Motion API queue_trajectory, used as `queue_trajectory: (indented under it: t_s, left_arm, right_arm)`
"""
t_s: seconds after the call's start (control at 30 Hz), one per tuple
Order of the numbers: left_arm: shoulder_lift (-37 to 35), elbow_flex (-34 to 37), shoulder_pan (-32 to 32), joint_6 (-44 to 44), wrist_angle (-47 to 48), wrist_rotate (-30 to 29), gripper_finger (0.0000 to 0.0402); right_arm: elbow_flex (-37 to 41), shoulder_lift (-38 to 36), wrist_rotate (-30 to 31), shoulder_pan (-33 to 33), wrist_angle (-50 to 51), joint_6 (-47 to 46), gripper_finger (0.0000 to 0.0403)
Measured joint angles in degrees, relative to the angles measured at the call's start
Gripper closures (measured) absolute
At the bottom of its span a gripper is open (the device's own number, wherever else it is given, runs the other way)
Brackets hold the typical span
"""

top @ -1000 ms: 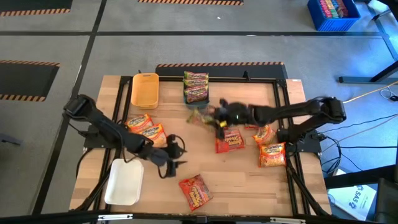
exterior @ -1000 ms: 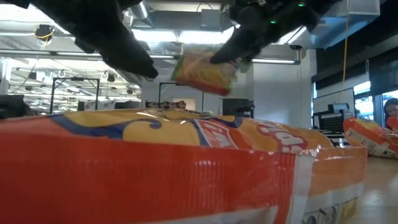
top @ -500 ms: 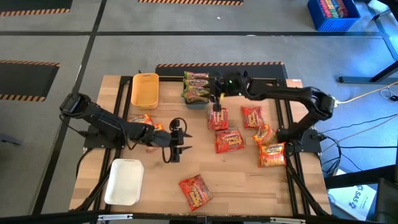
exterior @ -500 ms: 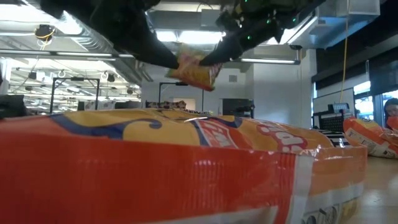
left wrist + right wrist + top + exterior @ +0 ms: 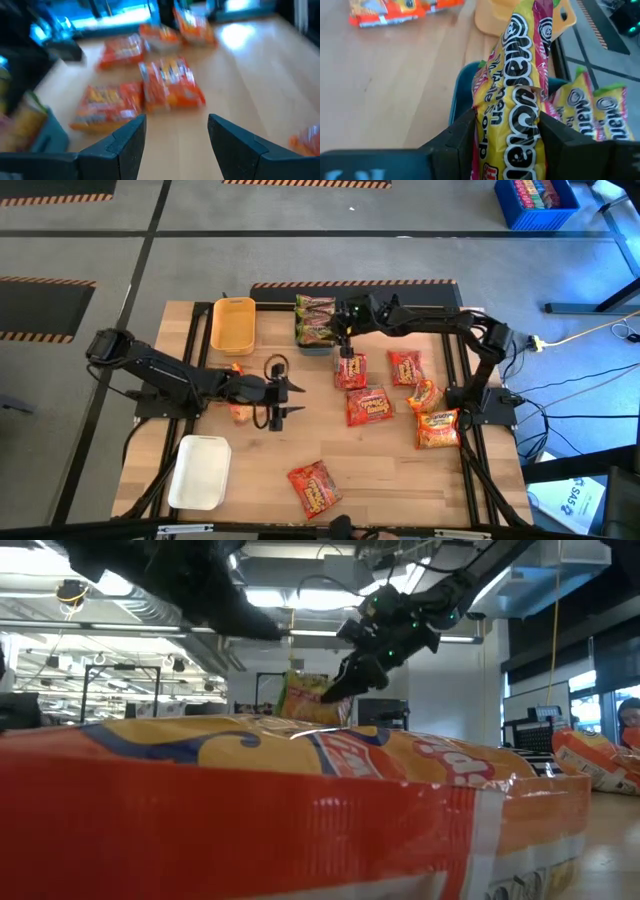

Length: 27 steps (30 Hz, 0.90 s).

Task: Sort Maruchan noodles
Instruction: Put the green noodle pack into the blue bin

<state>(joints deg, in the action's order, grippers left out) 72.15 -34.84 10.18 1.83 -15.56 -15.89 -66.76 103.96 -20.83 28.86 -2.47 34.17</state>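
Note:
My right gripper (image 5: 343, 320) (image 5: 507, 130) reaches over the far side of the table, shut on a green-edged yellow Maruchan packet (image 5: 515, 95) above the blue-grey tray (image 5: 462, 95). More green-edged packets (image 5: 315, 318) (image 5: 592, 112) lie in that tray. My left gripper (image 5: 281, 395) (image 5: 176, 134) hovers open over the table's middle-left, touching nothing. Red packets (image 5: 350, 368) (image 5: 170, 82) lie flat on the wood to its right. Orange packets (image 5: 237, 402) lie partly under the left arm. My right gripper pinches the green-edged packet's middle (image 5: 520, 125) between its two fingers (image 5: 460, 142). The packet is bent and crumpled in the hold and stands on edge. It sticks out ahead of the fingertips (image 5: 305, 700), slanting down over the tray. Its lower end is hidden.
A yellow tray (image 5: 232, 325) sits at the far left and a white tray (image 5: 200, 472) at the near left. More red packets (image 5: 437, 428) (image 5: 315, 486) lie right and near. One orange packet (image 5: 300, 810) lies right before the low camera and hides most of the table.
My right gripper has carried the green-edged packet from the table's middle toward the far edge and left, then down over the blue-grey tray. My left gripper has moved a little toward the far edge, staying open.

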Motion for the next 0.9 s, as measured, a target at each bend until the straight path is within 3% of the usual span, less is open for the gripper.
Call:
queue_trajectory:
  t_s: [0.23,0.5,0.7,0.9]
  left_arm:
    - [-6.30,6.22,-0.70,2.04,-13.96,-0.58,0.0193]
    - [-7.34,6.94,-0.68,1.82,-15.36,-0.53,0.0193]
    - [-7.34,6.94,-0.68,1.77,-15.18,-0.53,0.0193]
    - [-7.32,6.94,-0.39,0.50,-15.22,0.01,0.0193]
  right_arm:
    - [0.00,3.31,1.45,0.07,-0.67,0.94,0.0265]
    - [-0.02,5.05,6.40,-0.84,-2.10,0.37,0.0255]
    - [-0.02,5.05,10.79,-2.69,-2.43,0.43,0.0184]
    - [0.02,2.96,21.81,-6.64,-1.61,2.64,0.0121]
